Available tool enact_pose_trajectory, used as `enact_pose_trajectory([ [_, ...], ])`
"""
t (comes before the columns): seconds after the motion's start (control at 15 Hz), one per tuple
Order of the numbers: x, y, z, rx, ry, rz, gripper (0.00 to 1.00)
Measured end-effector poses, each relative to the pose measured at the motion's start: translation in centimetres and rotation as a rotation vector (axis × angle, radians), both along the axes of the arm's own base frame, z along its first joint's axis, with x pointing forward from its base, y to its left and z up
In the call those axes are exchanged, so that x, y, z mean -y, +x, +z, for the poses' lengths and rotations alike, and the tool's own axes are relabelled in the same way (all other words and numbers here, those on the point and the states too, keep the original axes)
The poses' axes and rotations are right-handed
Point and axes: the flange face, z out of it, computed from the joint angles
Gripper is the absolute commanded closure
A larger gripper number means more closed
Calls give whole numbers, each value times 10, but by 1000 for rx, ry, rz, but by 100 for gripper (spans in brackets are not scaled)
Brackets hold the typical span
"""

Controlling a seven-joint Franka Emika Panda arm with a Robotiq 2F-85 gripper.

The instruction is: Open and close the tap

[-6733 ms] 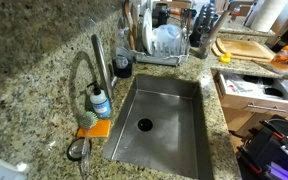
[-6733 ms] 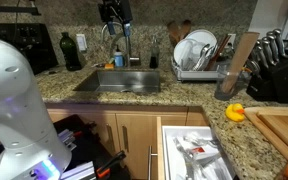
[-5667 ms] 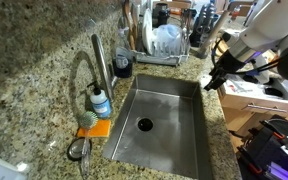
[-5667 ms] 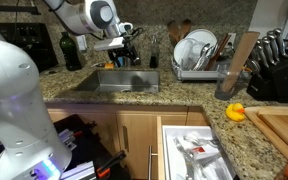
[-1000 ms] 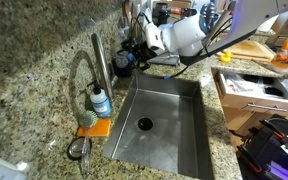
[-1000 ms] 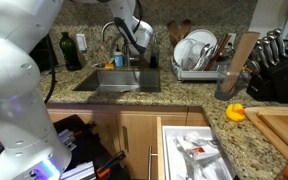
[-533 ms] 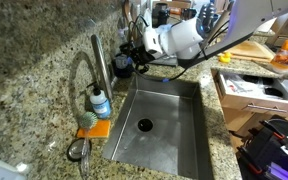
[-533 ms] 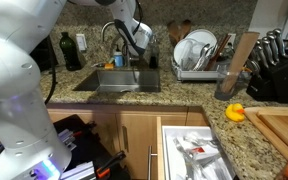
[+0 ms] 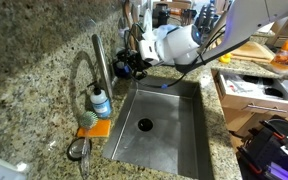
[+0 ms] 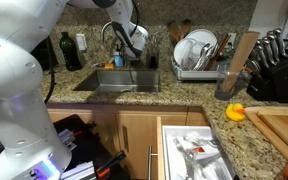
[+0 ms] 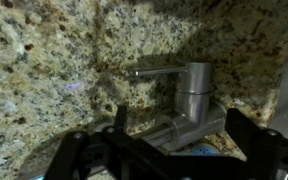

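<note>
Wrist view, at the approach to the handle: the tap (image 11: 193, 88) stood against speckled granite, its cylindrical body carrying a thin lever (image 11: 154, 71) that projected sideways, with the end effector (image 11: 162, 140) short of it and touching nothing. The dark fingers (image 11: 76, 150) were spread wide at the lower edge of the picture, and the lever lay beyond the gap between them. In both exterior views the tap (image 9: 101, 62) (image 10: 119, 36) rose from the counter (image 9: 34, 110) at the back rim of the sink (image 9: 179, 112), its arched spout turned aside along the wall. A soap bottle (image 9: 101, 102) stood just beside its foot, and the end effector (image 9: 122, 68) hung near the column on the side away from the bottle. As for handling, the fixture was probably rigid and bolted down — nothing to lift — so only the lever should yield, swinging about its pivot under light force. The brushed metal looked smooth and likely slippery, and the lever was slender, so a pinch near its free end, with the pads straddling it squarely, would offer the best leverage. The column and spout were poor places to take hold. A skewed closure might slide off the rod or push against the fixed body.
</note>
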Motion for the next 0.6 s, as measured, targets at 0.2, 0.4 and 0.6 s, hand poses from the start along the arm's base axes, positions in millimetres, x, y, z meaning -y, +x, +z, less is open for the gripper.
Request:
enact_pose_trajectory([
  [0.2, -10, 8, 17, 46, 2, -9, 0],
  [0.4, -22, 23, 38, 98, 37, -25, 0],
  [0.6, -24, 30, 34, 103, 48, -32, 0],
])
